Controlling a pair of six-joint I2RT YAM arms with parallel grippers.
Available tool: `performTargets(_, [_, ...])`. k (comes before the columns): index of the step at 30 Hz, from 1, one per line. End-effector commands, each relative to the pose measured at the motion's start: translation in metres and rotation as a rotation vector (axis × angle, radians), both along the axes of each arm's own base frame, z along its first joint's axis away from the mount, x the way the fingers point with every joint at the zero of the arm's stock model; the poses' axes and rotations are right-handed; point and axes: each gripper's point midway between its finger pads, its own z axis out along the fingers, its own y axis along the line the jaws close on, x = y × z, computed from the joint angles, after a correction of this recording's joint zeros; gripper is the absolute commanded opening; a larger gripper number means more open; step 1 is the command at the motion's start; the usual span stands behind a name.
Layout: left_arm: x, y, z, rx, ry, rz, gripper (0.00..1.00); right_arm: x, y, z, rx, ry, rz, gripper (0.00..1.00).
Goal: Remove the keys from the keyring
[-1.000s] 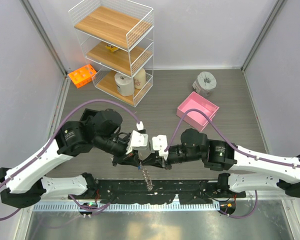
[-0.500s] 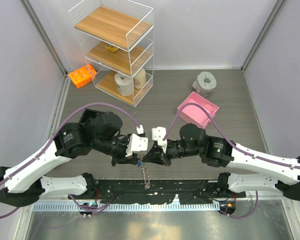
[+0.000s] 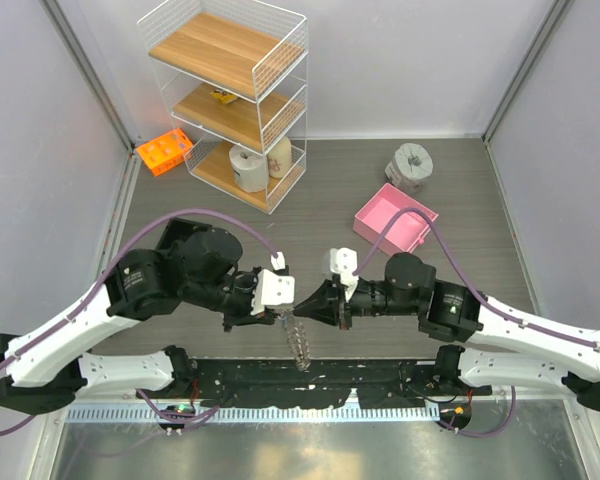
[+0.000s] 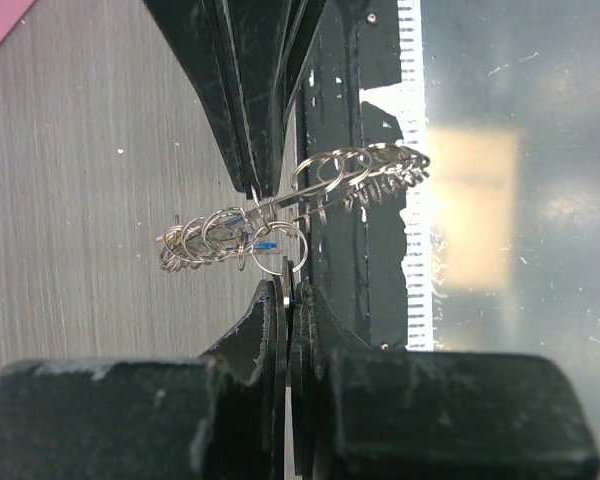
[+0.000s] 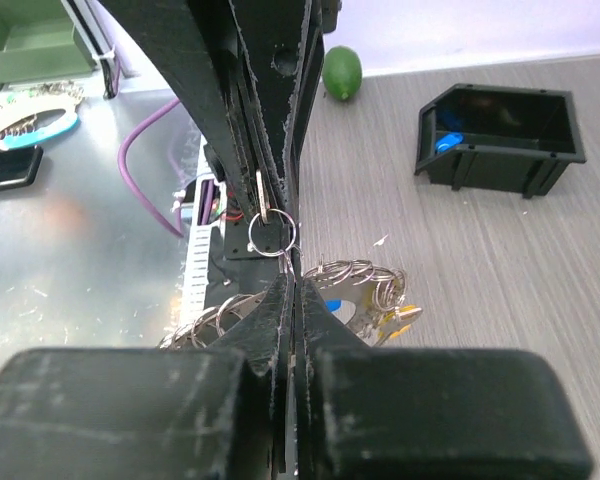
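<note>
**Grippers, pair: tips meeting at the near table edge**

Left gripper [image 4: 288,290]: fingers pressed flat together, pinching a thin flat metal piece that a small split ring [image 4: 280,262] runs through.
Left arm: elbow thrown out to the left, forearm angled in toward the centre line.
Right gripper [image 5: 292,288]: fingers closed, nipping the keyring's run of linked loops.
Right arm: mirror pose, elbow out to the right, forearm reaching in leftward.
Both sets of tips: nose to nose, very close, above the near edge of the table [image 3: 330,200].
Keyring: hangs from the two sets of tips, and its knobbly length droops toward the black mounting plate [image 3: 380,385].
Keys [image 5: 398,314]: bunched on the loop just beside the right fingers. Blue and yellow heads show; the rest are too small to tell.
</note>
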Motion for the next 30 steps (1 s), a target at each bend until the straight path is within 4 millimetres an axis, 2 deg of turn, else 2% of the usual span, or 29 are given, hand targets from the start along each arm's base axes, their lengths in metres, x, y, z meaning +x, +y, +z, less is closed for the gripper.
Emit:
performTargets(1, [-0.012, -0.001, 0.012, -0.096, 0.015, -0.025, 0.00, 0.023, -0.016, 0.023, 0.117, -0.058, -0.146, 0.05])
performTargets(3, [-0.012, -0.003, 0.013, -0.130, 0.004, -0.022, 0.00, 0.025, -0.022, 0.019, 0.120, -0.070, -0.163, 0.05])
performTargets(6, [-0.011, -0.007, 0.013, -0.181, 0.001, -0.011, 0.00, 0.029, -0.026, 0.027, 0.173, -0.096, -0.196, 0.05])
performTargets(17, [-0.011, -0.029, 0.005, -0.297, 0.056, 0.018, 0.00, 0.041, -0.041, 0.015, 0.287, -0.177, -0.287, 0.05])
performTargets(21, [-0.005, -0.032, 0.002, -0.309, 0.048, 0.050, 0.00, 0.047, -0.045, -0.001, 0.333, -0.228, -0.323, 0.05])
performTargets(23, [-0.003, -0.034, 0.000, -0.312, 0.043, 0.055, 0.00, 0.049, -0.050, 0.006, 0.418, -0.264, -0.342, 0.05])
performTargets(24, [-0.003, -0.035, -0.002, -0.312, 0.046, 0.057, 0.00, 0.048, -0.051, -0.005, 0.413, -0.275, -0.343, 0.05])
performTargets(25, [-0.001, -0.035, -0.003, -0.315, 0.045, 0.066, 0.00, 0.049, -0.054, 0.003, 0.467, -0.296, -0.355, 0.05])
performTargets(26, [0.000, -0.036, -0.006, -0.311, 0.045, 0.071, 0.00, 0.050, -0.054, -0.012, 0.450, -0.303, -0.358, 0.05])
performTargets(27, [0.002, -0.036, -0.007, -0.312, 0.038, 0.083, 0.00, 0.051, -0.057, -0.005, 0.493, -0.317, -0.369, 0.05])
performTargets(28, [0.005, -0.036, -0.009, -0.307, 0.031, 0.096, 0.00, 0.058, -0.058, -0.015, 0.477, -0.309, -0.410, 0.05])
performTargets(30, [0.009, -0.036, -0.016, -0.291, 0.018, 0.111, 0.00, 0.060, -0.054, -0.023, 0.452, -0.320, -0.411, 0.05])
